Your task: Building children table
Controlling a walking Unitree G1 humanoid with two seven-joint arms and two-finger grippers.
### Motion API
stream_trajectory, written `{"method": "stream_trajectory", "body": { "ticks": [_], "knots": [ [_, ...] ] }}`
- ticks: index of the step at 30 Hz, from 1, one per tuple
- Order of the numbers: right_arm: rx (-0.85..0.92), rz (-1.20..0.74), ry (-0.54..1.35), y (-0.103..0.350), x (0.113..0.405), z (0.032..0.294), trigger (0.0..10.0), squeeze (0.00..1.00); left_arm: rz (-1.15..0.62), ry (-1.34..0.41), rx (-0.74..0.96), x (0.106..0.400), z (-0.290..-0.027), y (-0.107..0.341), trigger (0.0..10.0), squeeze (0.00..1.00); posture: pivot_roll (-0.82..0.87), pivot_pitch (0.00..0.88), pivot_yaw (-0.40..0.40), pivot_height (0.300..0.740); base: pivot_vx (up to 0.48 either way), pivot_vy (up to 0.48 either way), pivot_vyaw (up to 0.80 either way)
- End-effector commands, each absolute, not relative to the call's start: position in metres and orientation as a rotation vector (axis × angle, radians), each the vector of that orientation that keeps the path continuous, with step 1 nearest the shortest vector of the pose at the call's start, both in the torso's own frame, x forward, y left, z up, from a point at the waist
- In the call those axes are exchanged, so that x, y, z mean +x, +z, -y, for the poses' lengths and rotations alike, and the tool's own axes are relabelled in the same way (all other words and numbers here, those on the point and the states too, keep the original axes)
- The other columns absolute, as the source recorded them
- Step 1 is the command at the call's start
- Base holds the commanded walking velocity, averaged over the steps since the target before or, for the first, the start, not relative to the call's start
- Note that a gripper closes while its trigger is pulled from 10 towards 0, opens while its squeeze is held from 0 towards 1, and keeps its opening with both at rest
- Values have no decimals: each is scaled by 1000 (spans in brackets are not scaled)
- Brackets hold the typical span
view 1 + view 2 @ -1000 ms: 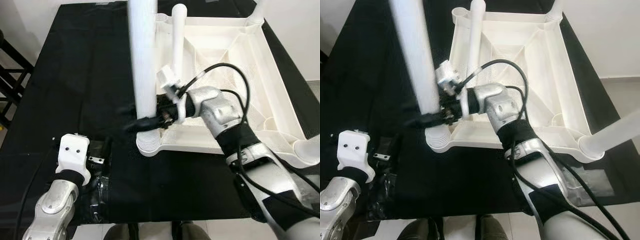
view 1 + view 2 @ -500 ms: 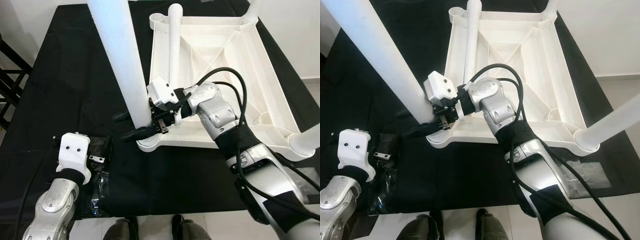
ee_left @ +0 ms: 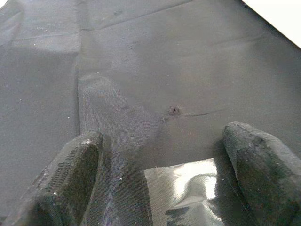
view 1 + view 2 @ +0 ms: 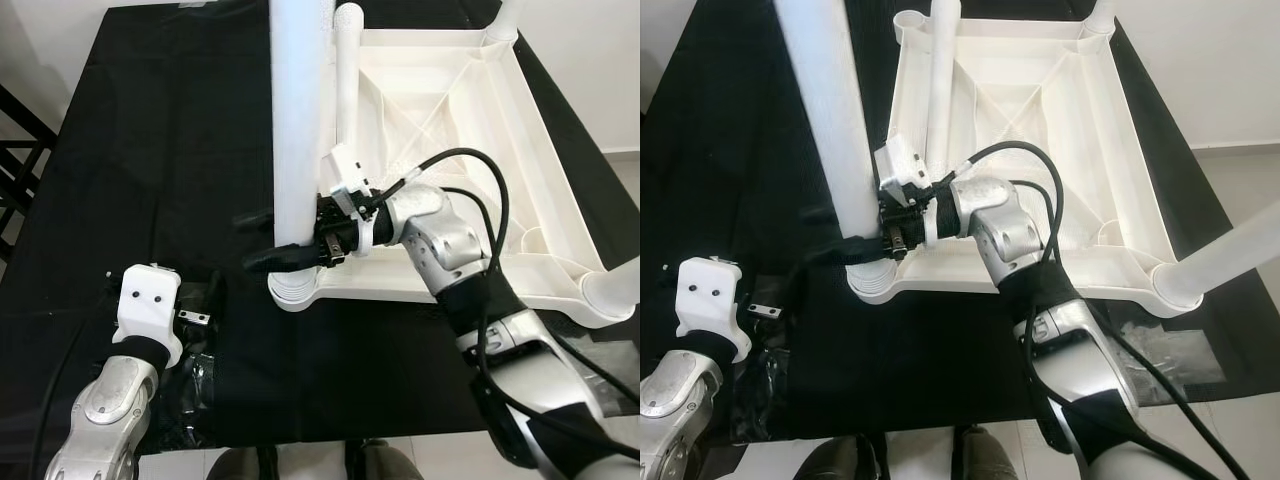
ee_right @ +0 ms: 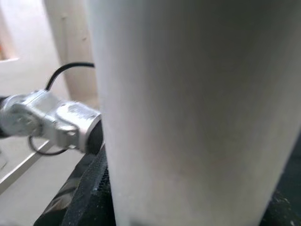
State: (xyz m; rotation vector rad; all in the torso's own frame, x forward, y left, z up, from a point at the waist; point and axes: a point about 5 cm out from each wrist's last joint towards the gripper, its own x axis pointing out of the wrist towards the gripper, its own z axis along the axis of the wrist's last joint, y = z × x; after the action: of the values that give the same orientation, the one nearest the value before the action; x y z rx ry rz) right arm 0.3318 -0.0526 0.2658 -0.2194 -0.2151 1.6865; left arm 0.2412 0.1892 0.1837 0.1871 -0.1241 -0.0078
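Note:
The white plastic children's table lies upside down on a black cloth. A thick white leg stands upright in the near-left corner socket. My right gripper is shut on this leg just above the socket, one black finger on each side. In the right wrist view the leg is pressed close to the camera. My left gripper rests low over the cloth to the left, open, with nothing between its fingers. Right under it lies a clear plastic bag.
Another white leg lies inside the table by the empty far-left corner socket; others stand at the far-right corner and the near-right corner. A black rack stands off the left side. The cloth's near edge is close, and shiny tape is at the near right.
Half a second ago the held leg leaned far to the left; now it stands upright in its socket, with the right gripper still on it. The left arm has stayed put.

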Motion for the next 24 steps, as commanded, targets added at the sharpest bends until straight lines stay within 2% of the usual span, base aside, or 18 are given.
{"method": "stream_trajectory", "body": {
  "ticks": [1,8,19,20,24],
  "knots": [
    [-216,0,1566,224,338,65,10000,0,97,2,204,239,-191,179,10000,0,-12,370,-22,740,0,0,0],
    [-258,-26,1536,219,331,66,10000,0,99,-5,198,241,-189,178,10000,0,-16,355,-15,740,0,0,0],
    [-161,-100,1428,224,348,71,10000,0,101,-6,193,241,-187,177,10000,0,-14,351,-24,740,0,0,0],
    [-234,-120,1513,226,348,78,10000,0,98,-10,192,241,-186,177,10000,0,-13,360,-17,740,0,0,0],
    [-312,-120,1590,229,347,82,10000,0,96,-12,192,241,-186,177,10000,0,-10,365,-18,740,0,0,0]
  ]
}}
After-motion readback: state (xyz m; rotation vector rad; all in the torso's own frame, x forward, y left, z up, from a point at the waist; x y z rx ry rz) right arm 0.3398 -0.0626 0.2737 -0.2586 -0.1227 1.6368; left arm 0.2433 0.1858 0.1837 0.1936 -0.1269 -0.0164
